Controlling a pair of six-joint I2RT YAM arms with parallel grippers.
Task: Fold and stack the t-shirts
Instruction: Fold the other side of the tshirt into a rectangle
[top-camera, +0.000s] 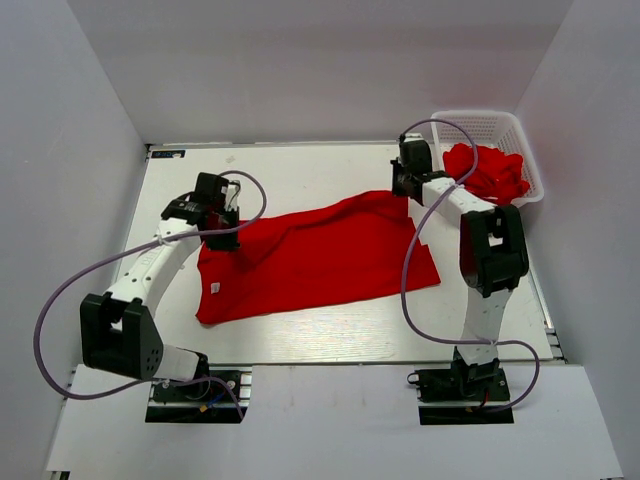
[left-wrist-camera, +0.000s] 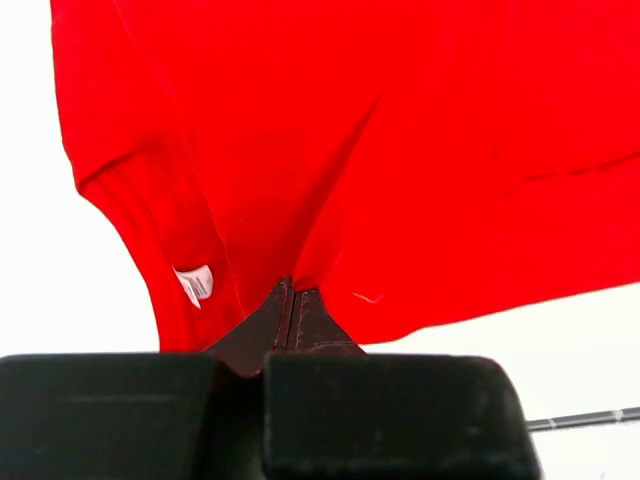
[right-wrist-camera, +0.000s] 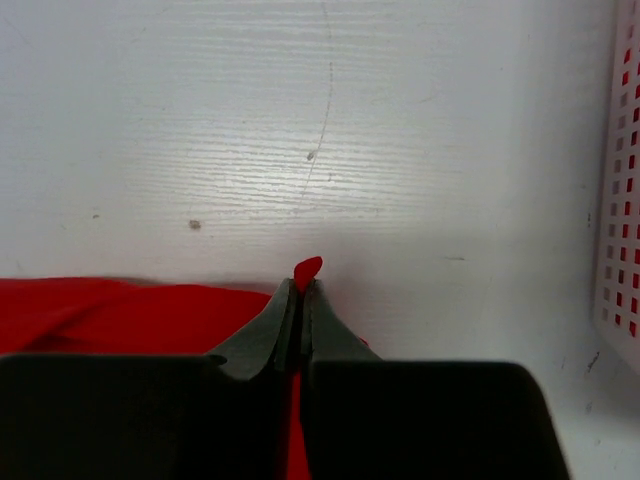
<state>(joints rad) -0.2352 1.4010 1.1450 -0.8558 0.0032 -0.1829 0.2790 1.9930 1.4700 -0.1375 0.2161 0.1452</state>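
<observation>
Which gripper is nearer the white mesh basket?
Right. The right gripper pinches the spread t-shirt at its far corner, just beside the basket. The left gripper pinches its opposite edge, across the table.

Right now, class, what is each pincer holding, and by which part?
Left pincer: the red t-shirt, edge beside its neck label. Right pincer: same shirt's far corner.

Your left arm (top-camera: 155, 260) and right arm (top-camera: 480, 315) are white links joined by blocky black joint housings, each bolted to a black base plate (top-camera: 225, 400). A lilac cable (top-camera: 40, 325) loops along each, and the left claw (left-wrist-camera: 292, 290) and right claw (right-wrist-camera: 298, 290) have dark, wedge-shaped fingers.
</observation>
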